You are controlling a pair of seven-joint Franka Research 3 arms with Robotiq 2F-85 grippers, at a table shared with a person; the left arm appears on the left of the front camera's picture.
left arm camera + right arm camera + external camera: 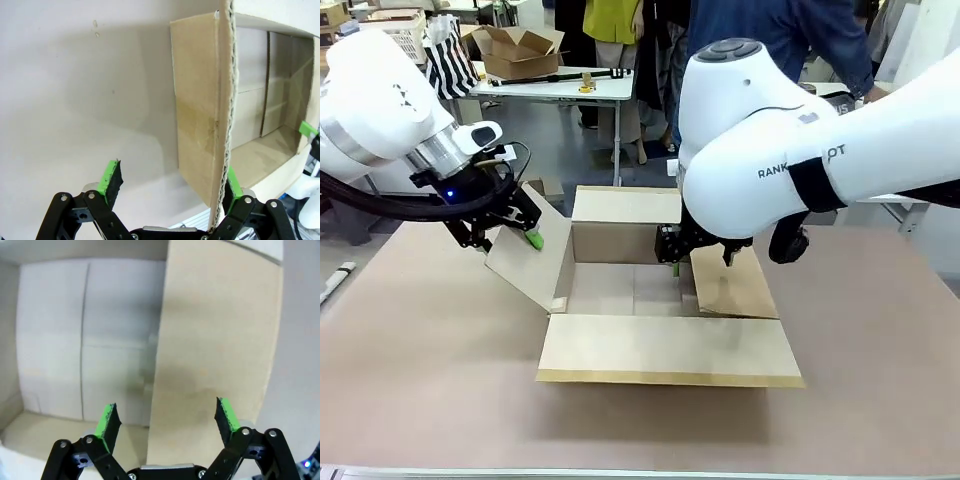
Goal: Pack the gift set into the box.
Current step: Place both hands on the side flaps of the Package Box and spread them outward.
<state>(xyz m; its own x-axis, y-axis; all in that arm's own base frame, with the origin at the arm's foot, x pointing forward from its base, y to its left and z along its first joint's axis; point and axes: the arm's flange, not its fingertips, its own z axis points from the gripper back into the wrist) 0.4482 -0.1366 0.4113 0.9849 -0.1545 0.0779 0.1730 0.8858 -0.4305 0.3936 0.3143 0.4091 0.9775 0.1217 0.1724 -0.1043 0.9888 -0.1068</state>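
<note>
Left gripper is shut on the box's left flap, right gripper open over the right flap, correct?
No: the left gripper is open, straddling the left flap without clamping it, as the left wrist view shows. The right gripper is open over the right flap.

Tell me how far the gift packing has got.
Done: the box stands on the table with its flaps spread open. In hand: the left gripper, jaws open, straddles the left flap's edge; the right gripper hangs open above the right flap's inner edge. Left: the box floor is bare cardboard, so the packing itself has not started.
</note>
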